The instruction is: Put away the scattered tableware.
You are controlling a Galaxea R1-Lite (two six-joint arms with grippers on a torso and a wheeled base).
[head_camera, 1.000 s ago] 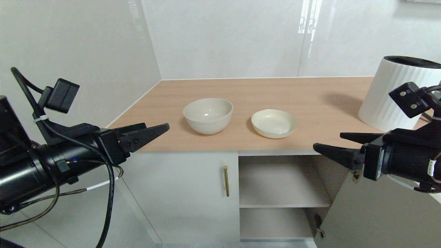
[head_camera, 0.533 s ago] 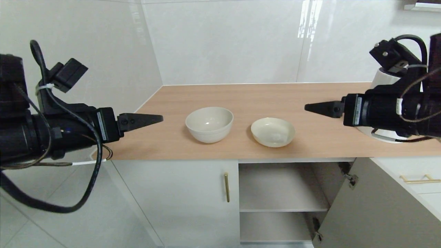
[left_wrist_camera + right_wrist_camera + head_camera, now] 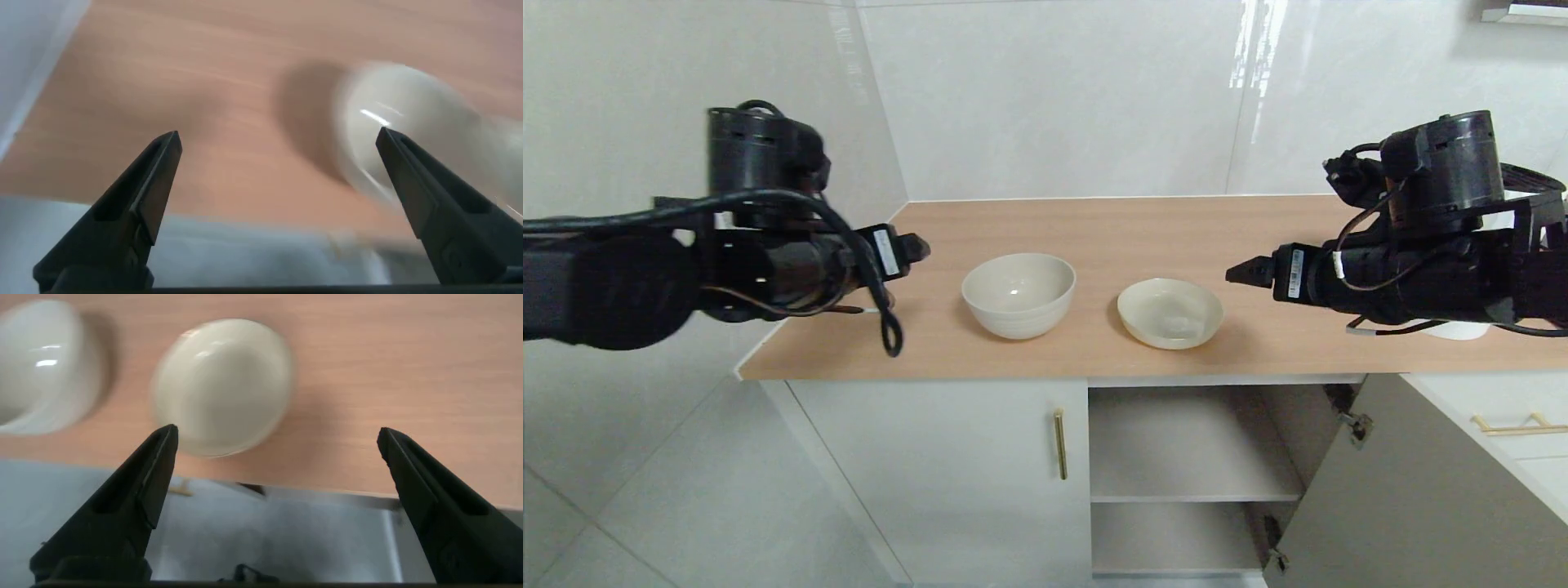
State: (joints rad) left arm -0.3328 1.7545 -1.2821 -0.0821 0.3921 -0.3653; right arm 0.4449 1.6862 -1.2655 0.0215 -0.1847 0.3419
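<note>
Across the head view, the wooden countertop [image 3: 1111, 229] runs between tiled walls [image 3: 1054, 98] at the back and on my left, and both bowls stand upright on it, mouths up and round all the way about. The deep bowl [image 3: 1018, 294] stands left of the shallow bowl [image 3: 1170, 313], the two near each other but apart, both closer to the front edge than to the back wall. My left gripper [image 3: 915, 247] hangs level above the counter's left end, pointing at the deep bowl with bare wood between us. My right gripper [image 3: 1241, 272] points in from the other side at the shallow bowl, just short of it. Below the shallow bowl the cabinet stands open, with a shelf [image 3: 1192, 482] across it and its door [image 3: 1380, 506] swung out to the right; the closed door [image 3: 947, 474] beside it carries a brass handle [image 3: 1059, 437]. From my left wrist, the left gripper [image 3: 278, 137] is spread wide and grips nothing, and the deep bowl [image 3: 409, 122] lies ahead near one fingertip, on the countertop [image 3: 180, 73]. From my right wrist, the right gripper [image 3: 276, 433] is likewise spread and bare; the shallow bowl [image 3: 222, 384] sits ahead between the fingers' lines, the deep bowl [image 3: 41, 363] beyond it to one side, and open countertop [image 3: 392, 367] on the other.
</note>
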